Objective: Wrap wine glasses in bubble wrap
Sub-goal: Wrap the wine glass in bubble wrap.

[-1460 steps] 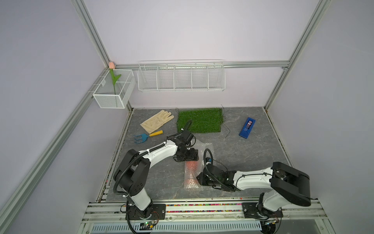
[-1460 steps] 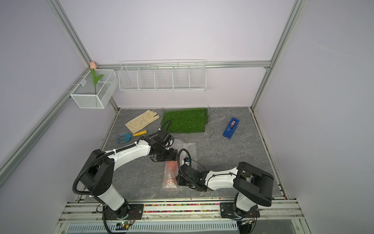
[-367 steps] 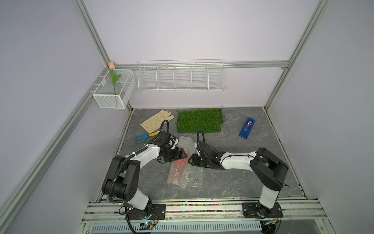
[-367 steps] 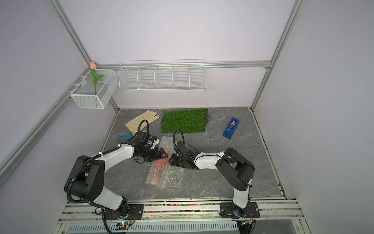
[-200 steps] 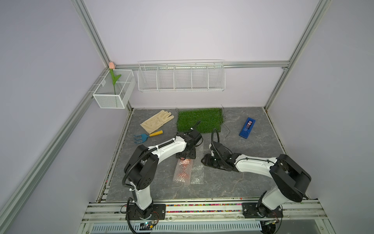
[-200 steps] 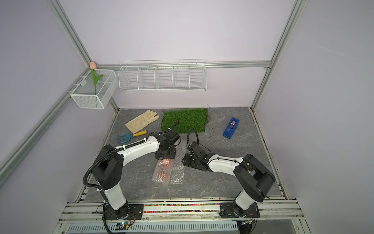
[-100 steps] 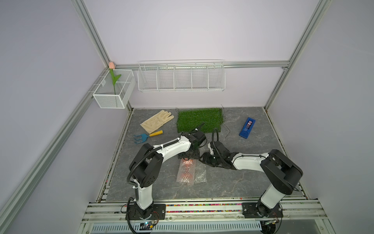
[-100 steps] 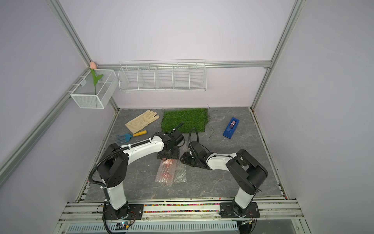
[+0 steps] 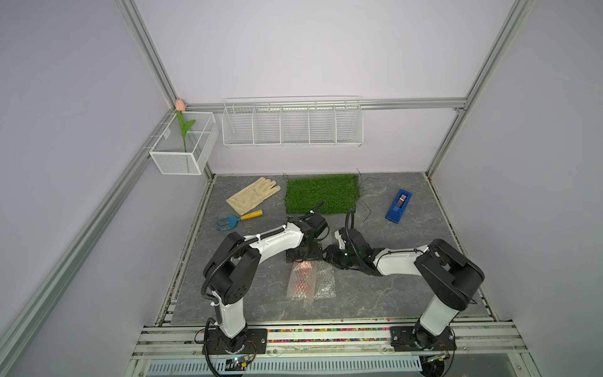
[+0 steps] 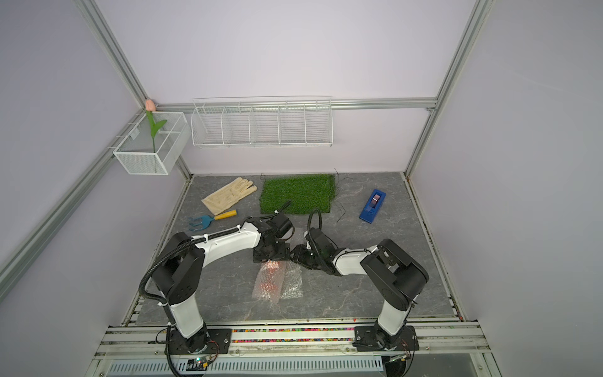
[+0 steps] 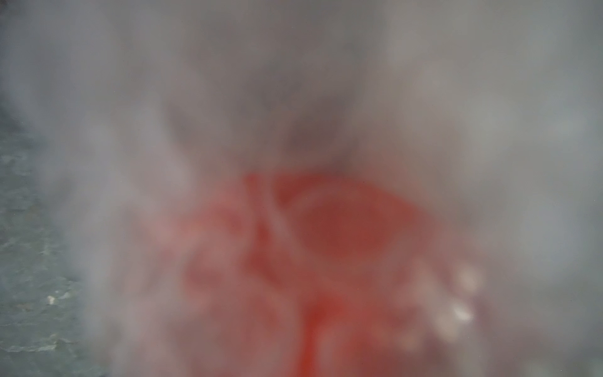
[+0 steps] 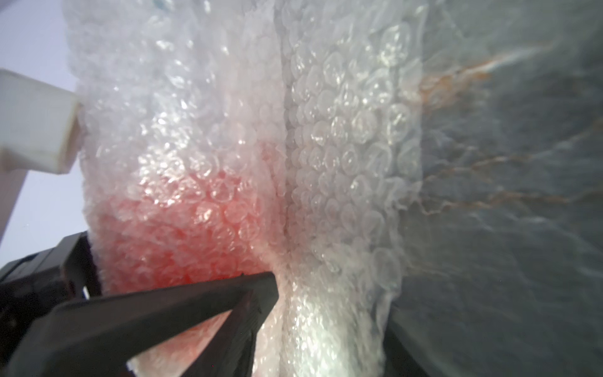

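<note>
The orange-red wine glass (image 9: 302, 274) (image 10: 270, 277) lies on the floor, rolled inside the bubble wrap (image 9: 324, 282) (image 10: 292, 284). A flat flap of wrap spreads to its right. My left gripper (image 9: 304, 258) (image 10: 271, 256) points down at the bundle's far end. Its wrist view is a blur of film over the wine glass (image 11: 342, 225), and its fingers are hidden. My right gripper (image 9: 329, 258) (image 12: 332, 306) sits at the flap's right edge. Its jaws stand apart with a bunched fold of bubble wrap (image 12: 342, 130) between them. One finger lies across the wrapped wine glass (image 12: 182, 235).
A green grass mat (image 9: 321, 192), a cream glove (image 9: 253, 196) and a blue hand rake (image 9: 235, 220) lie at the back. A blue tape dispenser (image 9: 398, 206) sits at the back right. A wire rack (image 9: 292, 125) and a mesh box (image 9: 182, 147) hang on the walls.
Both grippers and the bundle have shifted right in the last two seconds. In the last second the right gripper has stayed by the flap's right edge.
</note>
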